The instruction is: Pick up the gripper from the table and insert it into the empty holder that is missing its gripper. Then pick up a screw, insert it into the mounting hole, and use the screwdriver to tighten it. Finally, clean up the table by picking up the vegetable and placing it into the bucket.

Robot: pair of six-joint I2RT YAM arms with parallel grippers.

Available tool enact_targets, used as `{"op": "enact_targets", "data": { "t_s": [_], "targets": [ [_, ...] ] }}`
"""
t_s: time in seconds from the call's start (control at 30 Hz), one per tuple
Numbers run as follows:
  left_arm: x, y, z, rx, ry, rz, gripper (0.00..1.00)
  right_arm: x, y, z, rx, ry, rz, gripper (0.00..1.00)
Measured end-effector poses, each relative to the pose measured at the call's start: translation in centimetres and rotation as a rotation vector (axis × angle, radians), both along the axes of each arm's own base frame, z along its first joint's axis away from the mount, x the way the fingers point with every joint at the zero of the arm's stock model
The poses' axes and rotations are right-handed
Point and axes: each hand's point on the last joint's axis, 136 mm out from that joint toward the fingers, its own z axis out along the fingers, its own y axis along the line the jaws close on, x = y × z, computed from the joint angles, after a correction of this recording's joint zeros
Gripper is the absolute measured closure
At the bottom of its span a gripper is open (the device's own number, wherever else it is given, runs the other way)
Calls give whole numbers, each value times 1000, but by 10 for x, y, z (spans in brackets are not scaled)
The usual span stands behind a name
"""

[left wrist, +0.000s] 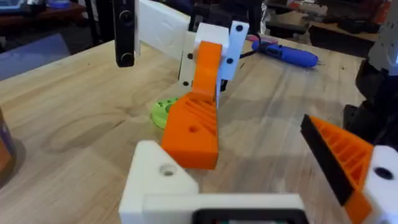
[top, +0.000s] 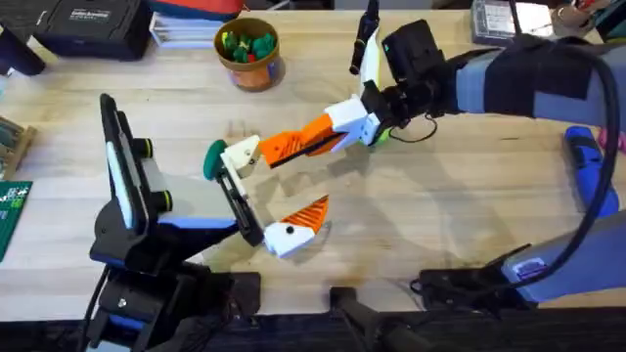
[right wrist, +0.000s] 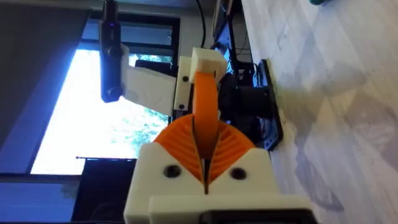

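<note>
Mid-worktop [top: 440, 205], reaching in from the right edge: right hand [top: 328, 132], closed tight, orange pads [right wrist: 227, 146] pinched on both sides of the gripper [top: 284, 147]. Held clear of the wood, tilted, ridged face turned up in the left wrist view. Meets the holder [top: 240, 152] at its far end, touching the bare white tip; cannot tell whether seated or merely resting against it.

Toward the near left corner: left hand [top: 269, 191], spread wide open and gripping nothing. Carries the holder as one finger and a white finger with an orange ribbed tip [top: 298, 220] as the other, well apart, the latter nearer the front edge.

Just beside the holder, on its left-edge side: small dark green oval, apparently the vegetable [top: 213, 160], lying on the wood. Under the right hand: lime-green disc [left wrist: 163, 112] flat on the boards.

Near the far edge, left of centre: the bucket [top: 249, 49], upright, with small coloured pieces inside. By the right edge: the screwdriver [top: 587, 166], lying down.
</note>
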Motion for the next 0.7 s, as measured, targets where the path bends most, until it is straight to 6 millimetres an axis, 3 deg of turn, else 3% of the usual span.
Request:
{"op": "enact_targets", "data": {
  "t_s": [0.43, 0.7],
  "targets": [
    [4, 2, 0, -3, 7, 28, 16, -1, 9, 0, -20, 20, 14, 992],
    [0, 0, 0, -9, 19, 3, 15, -1, 12, -12, -33, 60, 24, 992]
  ]
}}
